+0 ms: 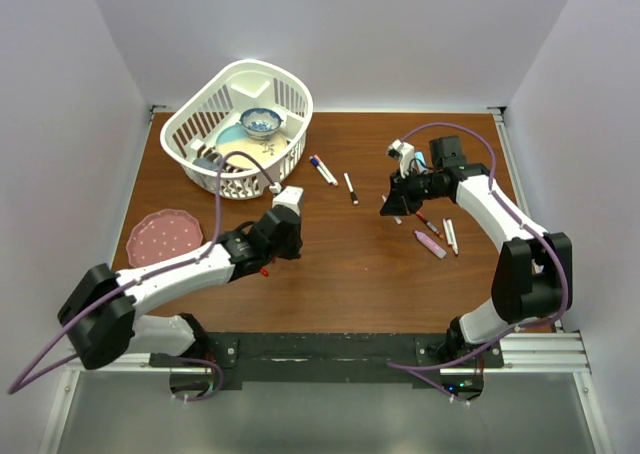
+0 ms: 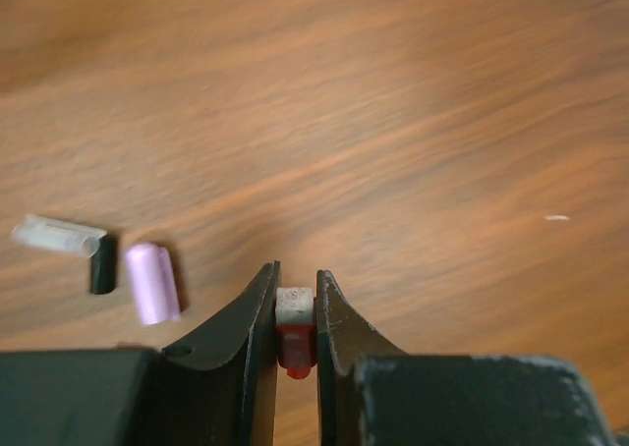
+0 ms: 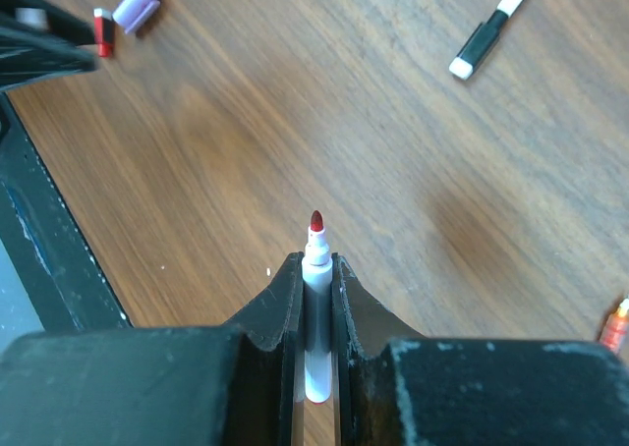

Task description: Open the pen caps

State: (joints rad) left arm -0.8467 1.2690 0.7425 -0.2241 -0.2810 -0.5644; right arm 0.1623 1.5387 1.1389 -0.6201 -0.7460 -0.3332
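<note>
Red cap (image 2: 295, 351) pinched tight in the left hand (image 2: 295, 287), over the wooden surface (image 2: 393, 122), near a loose purple cap (image 2: 152, 282), black cap (image 2: 101, 264) and clear cap (image 2: 57, 235). Uncapped red-tipped pen (image 3: 315, 254) clamped in the right hand (image 3: 315, 269). Patterned blue bowl (image 1: 261, 122) sitting in white basket (image 1: 182, 134), far left corner.

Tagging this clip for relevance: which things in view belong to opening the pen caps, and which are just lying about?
Job: left gripper holding red cap; right gripper holding uncapped red pen; loose purple cap, black cap; blue-capped pen, black-capped pen not yet opened.
Lying about: white basket, blue-patterned bowl inside it, pink plate.
</note>
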